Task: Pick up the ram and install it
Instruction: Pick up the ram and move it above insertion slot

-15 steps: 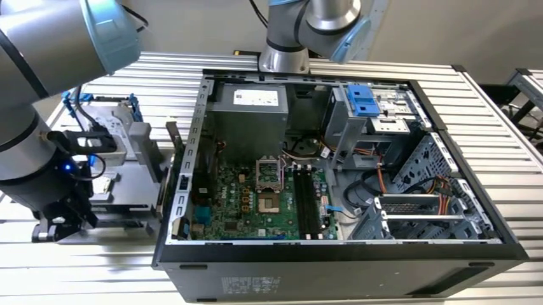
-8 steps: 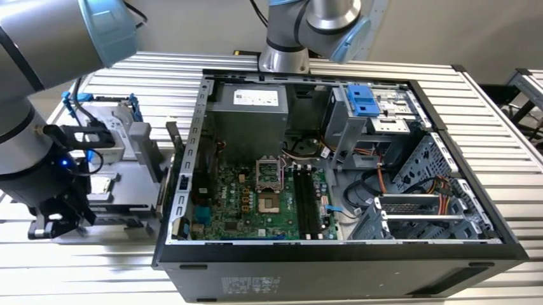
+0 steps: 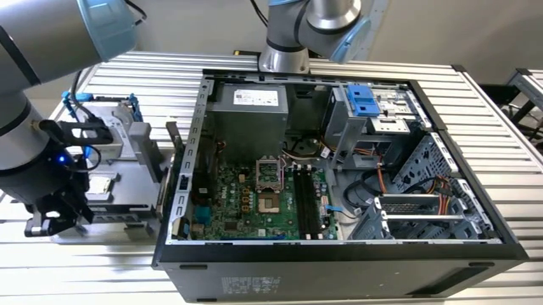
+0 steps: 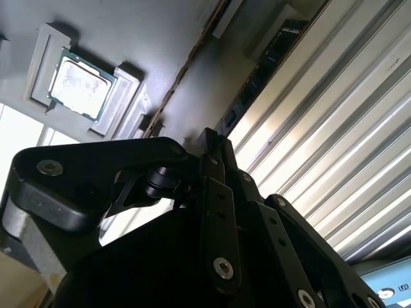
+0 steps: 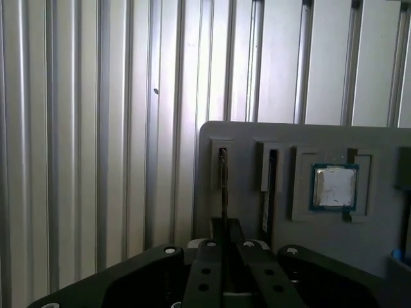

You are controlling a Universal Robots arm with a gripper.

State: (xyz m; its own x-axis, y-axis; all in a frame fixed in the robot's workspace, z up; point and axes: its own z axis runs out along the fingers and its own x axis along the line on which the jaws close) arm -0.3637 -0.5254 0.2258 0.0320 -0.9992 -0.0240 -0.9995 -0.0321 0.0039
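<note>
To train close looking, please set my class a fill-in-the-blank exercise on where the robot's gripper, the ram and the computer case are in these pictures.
1. In the first wrist view the gripper is lined up with the ____, which stands on edge in a slot of the grey tray.
2. The square silver ____ rests in a recess of the same tray.
3. The tray stands to the exterior view's ____ of the open computer case.

Missing words: ram; processor chip; left.

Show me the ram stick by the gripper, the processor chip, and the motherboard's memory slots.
ram stick [image 5: 223, 186], first wrist view, its thin edge.
processor chip [image 5: 334, 187], first wrist view, middle of its silver lid.
memory slots [image 3: 303, 197], exterior view, one black slot.
</note>
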